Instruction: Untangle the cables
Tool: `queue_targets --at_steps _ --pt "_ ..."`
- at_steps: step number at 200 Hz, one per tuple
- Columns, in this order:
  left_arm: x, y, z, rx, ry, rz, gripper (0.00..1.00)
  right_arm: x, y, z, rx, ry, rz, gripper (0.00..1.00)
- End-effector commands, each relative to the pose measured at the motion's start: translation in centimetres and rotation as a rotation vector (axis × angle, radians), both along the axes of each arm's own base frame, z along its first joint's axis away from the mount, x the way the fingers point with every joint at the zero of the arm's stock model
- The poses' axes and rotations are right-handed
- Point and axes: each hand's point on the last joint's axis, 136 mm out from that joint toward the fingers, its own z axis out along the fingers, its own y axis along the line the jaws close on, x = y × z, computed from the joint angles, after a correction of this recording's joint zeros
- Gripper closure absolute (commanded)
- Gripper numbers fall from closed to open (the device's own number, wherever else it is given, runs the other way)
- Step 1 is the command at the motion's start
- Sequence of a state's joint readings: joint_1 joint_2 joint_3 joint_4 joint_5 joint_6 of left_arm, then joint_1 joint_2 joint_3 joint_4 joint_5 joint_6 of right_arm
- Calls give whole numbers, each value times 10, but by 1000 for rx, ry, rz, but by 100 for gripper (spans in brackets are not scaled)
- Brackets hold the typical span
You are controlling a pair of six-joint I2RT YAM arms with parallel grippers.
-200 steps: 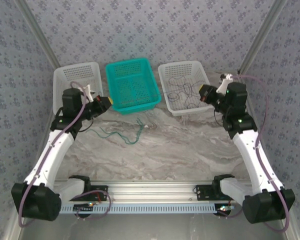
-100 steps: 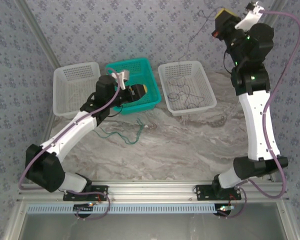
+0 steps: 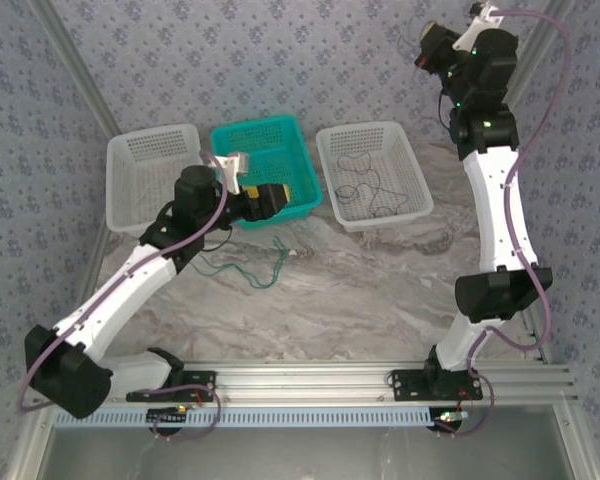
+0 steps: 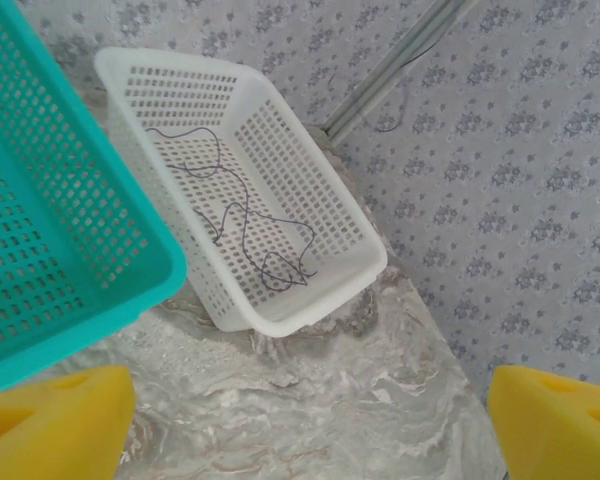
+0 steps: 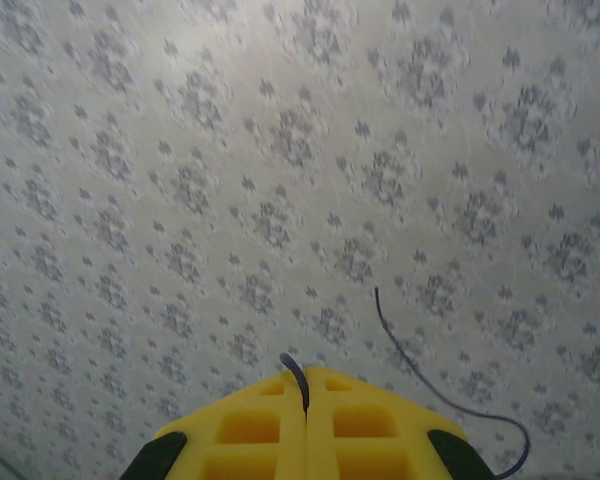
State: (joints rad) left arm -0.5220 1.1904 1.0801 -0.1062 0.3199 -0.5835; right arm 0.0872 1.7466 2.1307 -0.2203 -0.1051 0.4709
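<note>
While teal basket (image 3: pixel 256 125) sits between white baskets (image 3: pixel 152 135), green cable (image 3: pixel 240 271) on table (image 3: pixel 360 290)

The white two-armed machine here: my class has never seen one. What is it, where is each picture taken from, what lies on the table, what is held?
It is two robot arms bolted to the near edge of a marble-patterned table. One picture looks down from above; the other two come from cameras on the wrists, looking along each yellow-fingered tool. At the back stand a white plastic basket, a teal plastic basket and a second white basket holding thin dark wires. A thin green cable lies loose on the table. The left tool is open and empty near the teal basket. The right tool is high by the patterned wall, shut on a thin dark cable.
</note>
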Motion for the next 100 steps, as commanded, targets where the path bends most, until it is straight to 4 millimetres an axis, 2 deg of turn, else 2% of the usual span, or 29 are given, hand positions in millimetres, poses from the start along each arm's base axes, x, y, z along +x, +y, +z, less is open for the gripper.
queue_targets --at_steps 1,39,61,73,100 --pt "-8 16 -11 90 -16 39 7 -3 5 -8 22 14 33 100" --pt "-6 17 -20 97 5 48 3 -3 21 -32 -20 61 80 100" --pt "-4 13 -18 78 2 39 1 -2 24 -49 -30 118 83 100" --pt "-4 13 -17 76 -2 42 1 0 31 -73 -42 179 100 100" --pt "-3 19 -16 87 -6 71 1 3 45 -149 -91 338 116 100"
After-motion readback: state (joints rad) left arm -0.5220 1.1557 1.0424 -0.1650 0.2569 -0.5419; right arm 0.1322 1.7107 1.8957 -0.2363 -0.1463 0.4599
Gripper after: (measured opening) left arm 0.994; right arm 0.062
